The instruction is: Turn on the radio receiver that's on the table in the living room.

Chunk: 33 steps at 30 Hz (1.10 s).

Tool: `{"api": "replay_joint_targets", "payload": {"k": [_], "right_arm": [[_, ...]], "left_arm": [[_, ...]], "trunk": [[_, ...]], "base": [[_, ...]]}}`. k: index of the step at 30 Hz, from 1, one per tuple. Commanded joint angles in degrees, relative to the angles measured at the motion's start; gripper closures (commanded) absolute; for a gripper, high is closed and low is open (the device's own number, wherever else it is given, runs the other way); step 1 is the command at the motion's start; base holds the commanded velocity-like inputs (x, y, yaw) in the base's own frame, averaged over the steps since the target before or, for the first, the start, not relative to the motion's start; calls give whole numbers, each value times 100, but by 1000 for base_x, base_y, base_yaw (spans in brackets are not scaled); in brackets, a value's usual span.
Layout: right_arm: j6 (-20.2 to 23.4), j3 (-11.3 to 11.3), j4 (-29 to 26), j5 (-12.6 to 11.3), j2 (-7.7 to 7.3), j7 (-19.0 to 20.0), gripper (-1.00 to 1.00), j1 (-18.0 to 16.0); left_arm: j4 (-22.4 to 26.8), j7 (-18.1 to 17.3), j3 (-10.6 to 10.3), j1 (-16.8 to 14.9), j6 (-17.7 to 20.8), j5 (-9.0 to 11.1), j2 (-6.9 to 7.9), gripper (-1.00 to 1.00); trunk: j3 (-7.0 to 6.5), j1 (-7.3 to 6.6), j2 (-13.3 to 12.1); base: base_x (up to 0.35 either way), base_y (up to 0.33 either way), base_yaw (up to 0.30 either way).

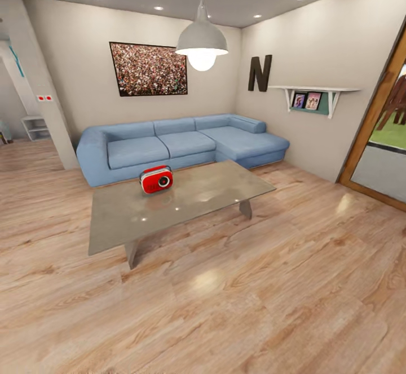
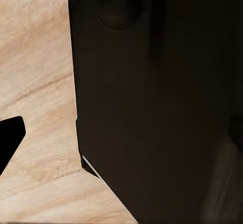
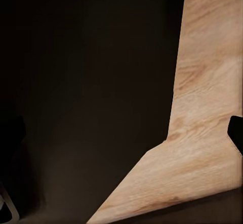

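Radio receiver (image 1: 156,179) upright on table (image 1: 214,194), near sofa-side edge; tool states indiscernible.

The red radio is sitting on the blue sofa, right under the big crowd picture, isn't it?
Not quite. In the head view, the red radio sits on the grey table, near the edge facing the blue sofa. The crowd picture does hang on the wall above.

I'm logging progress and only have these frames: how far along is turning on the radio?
Done: the robot is in the living room, with the table in the head view. In hand: the approach; plank floor lies in front of the table, and both wrist views look down at floor. Left: closing in, reaching the red radio receiver near the table's sofa-side edge, and switching it on.
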<state>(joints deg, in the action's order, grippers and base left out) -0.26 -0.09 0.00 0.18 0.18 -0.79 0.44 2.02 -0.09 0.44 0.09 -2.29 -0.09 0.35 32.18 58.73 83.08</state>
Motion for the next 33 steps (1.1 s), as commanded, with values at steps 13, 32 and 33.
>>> {"api": "replay_joint_targets", "payload": {"k": [13, 32, 33], "right_arm": [[0, 0, 0, 0, 0, 0, -100, 0], [0, 2, 0, 0, -2, 2, -100, 0], [0, 1, 0, 0, -5, 3, -100, 0]], "left_arm": [[0, -9, -6, 0, 0, -7, 0, -100], [0, -9, -2, 0, 0, -1, 4, -100], [0, -9, -1, 0, 0, -1, 6, -100]], "trunk": [[1, 0, 0], [1, 0, 0], [1, 0, 0]], "base": [[205, 0, 30], [323, 0, 0], [323, 0, 0]]}}
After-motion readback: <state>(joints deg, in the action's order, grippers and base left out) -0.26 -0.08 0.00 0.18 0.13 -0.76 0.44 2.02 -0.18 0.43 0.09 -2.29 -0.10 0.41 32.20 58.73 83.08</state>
